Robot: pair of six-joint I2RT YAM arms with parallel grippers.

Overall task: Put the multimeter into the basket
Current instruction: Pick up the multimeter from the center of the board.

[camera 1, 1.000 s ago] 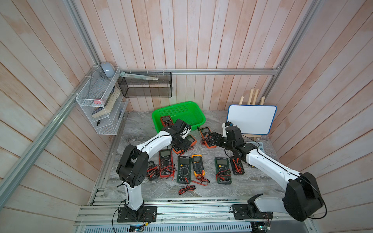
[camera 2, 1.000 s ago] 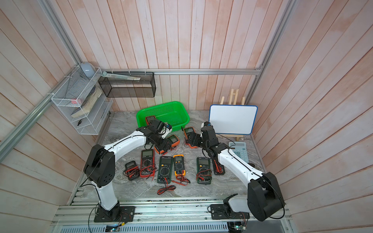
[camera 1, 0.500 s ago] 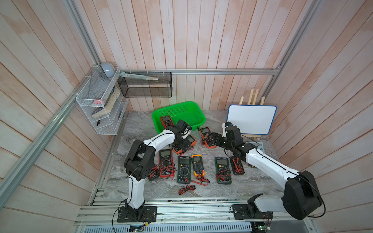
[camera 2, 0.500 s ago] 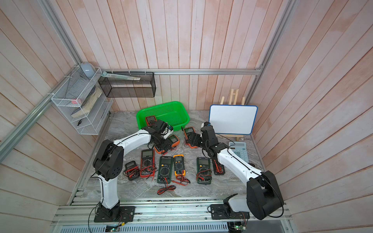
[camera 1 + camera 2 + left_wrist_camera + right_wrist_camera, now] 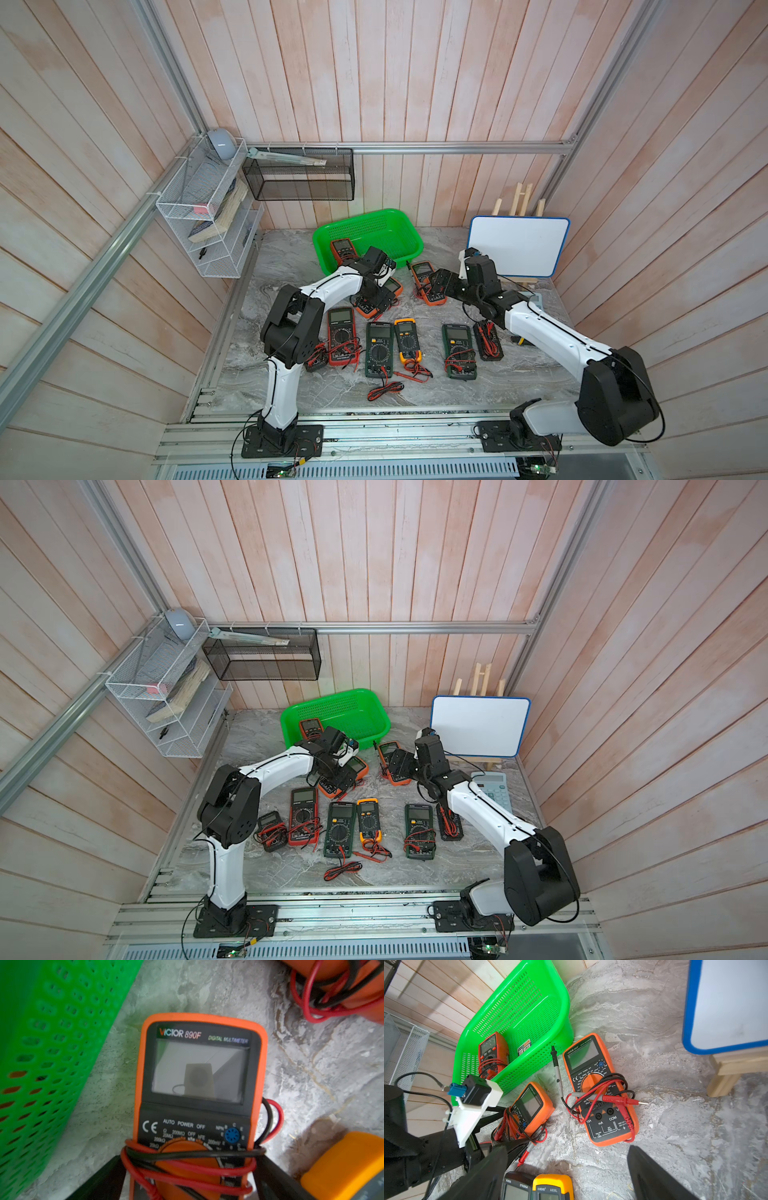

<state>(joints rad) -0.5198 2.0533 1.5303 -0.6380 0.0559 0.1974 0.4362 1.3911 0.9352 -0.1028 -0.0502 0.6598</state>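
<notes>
The left gripper (image 5: 187, 1169) has its jaws spread wide. One black finger stands on each side of the dial end of the multimeter (image 5: 199, 1076), and nothing is clamped. Whether the fingers touch the case I cannot tell. In a top view this gripper (image 5: 376, 297) sits just left of the frame's centre, low over the multimeter (image 5: 392, 286). The multimeter lies flat on the table (image 5: 436, 390), just below the near wall of the basket (image 5: 361, 217).

The right gripper (image 5: 571, 1159) is spread and empty too, and it hovers beside a second orange meter (image 5: 600, 1088).

This looks like the grasp step: jaws placed, squeeze not yet made. The next move would be to close across the narrow sides, lift above the rolled rim, carry up-frame and release inside. The leads (image 5: 281, 1118) are wound round the body, so the jaws may pinch wire rather than case, and a loose loop could snag on the rim.

The multimeter is hard black plastic in an orange, rubbery-looking boot with rounded corners. Its glossy grey screen mirrors the camera. The basket (image 5: 52, 1043) is bright green plastic with slotted, sloping walls. The table is grey, marbled and matte. A red meter (image 5: 493, 1051) already lies in the basket.
</notes>
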